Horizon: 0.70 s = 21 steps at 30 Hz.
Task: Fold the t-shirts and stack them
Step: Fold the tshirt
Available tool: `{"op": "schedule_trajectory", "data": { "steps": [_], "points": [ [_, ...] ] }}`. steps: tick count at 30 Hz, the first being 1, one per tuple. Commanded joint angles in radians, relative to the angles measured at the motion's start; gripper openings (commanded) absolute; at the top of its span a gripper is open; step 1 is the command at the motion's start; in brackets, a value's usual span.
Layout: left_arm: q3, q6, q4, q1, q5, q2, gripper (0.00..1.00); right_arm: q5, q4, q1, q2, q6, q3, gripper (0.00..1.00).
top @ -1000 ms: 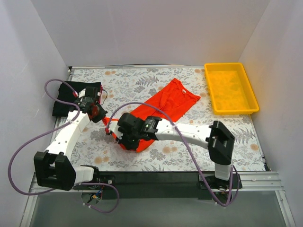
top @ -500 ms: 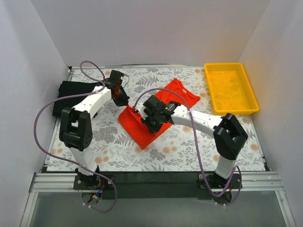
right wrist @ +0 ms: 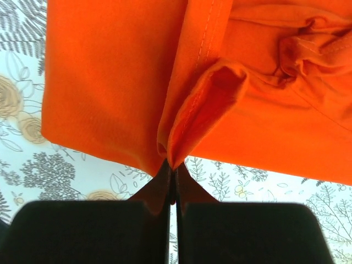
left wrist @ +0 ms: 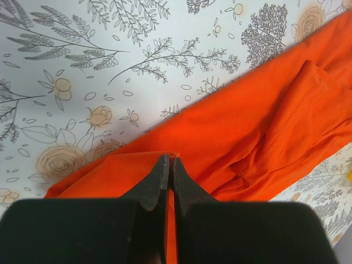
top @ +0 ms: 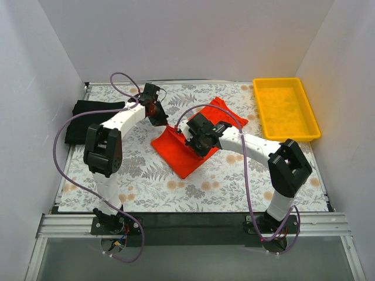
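The orange-red t-shirt [top: 187,149] lies partly folded over itself at the table's middle, its neck end toward the far right. My left gripper [top: 159,120] is shut on the shirt's left edge [left wrist: 132,165], black fingertips [left wrist: 160,168] pinching the cloth. My right gripper [top: 196,143] is shut on a hemmed fold of the same shirt [right wrist: 192,115], held above the floral table. A black t-shirt [top: 88,120] lies folded at the far left.
A yellow plastic tray [top: 285,109] stands at the back right. White walls close in the left, back and right sides. Purple cables loop over both arms. The floral tablecloth [top: 234,181] shows in front of the shirt.
Both grippers carried the shirt's near edge away from the front, toward the back and right, folding it over the rest. The left arm swung from the near left to the middle back.
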Motion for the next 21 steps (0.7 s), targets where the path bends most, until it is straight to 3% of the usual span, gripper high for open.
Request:
{"op": "schedule_trajectory", "data": {
  "steps": [1,21],
  "points": [
    [0.027,0.023,0.051,-0.007,0.027,0.009,0.0,0.068,-0.013,-0.008,-0.006,-0.032,-0.011,0.01],
    [-0.01,0.029,0.208,-0.033,0.03,0.048,0.0,0.235,0.06,-0.036,0.046,-0.035,-0.054,0.01]
  ]
}}
